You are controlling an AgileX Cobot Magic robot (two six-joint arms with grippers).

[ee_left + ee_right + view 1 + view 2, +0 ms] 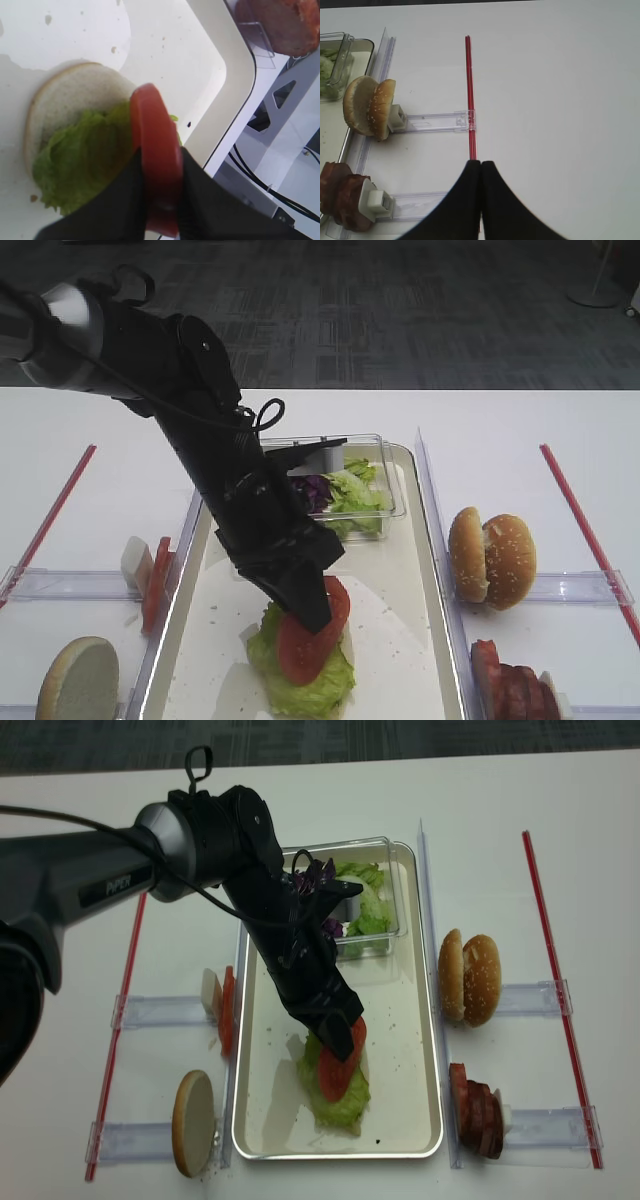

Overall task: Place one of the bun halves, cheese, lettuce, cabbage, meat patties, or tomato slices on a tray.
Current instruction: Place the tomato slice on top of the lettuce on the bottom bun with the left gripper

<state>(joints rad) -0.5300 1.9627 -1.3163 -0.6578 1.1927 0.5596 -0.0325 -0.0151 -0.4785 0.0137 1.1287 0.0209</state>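
Left tool (159, 197) pinches tomato slice (156, 150) above lettuce (85, 155).

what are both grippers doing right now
Left gripper: closed on a thin round red tomato slice, over the green lettuce.
Right gripper: half open, holding nothing.

The lower end of the tomato slice (156, 160) shows between the black fingers of the left gripper (161, 200). Lettuce (82, 160) covers much of the bun half (75, 95) beneath it. The meat patties (280, 22) are blurred and cut off at the wrist picture's top edge.
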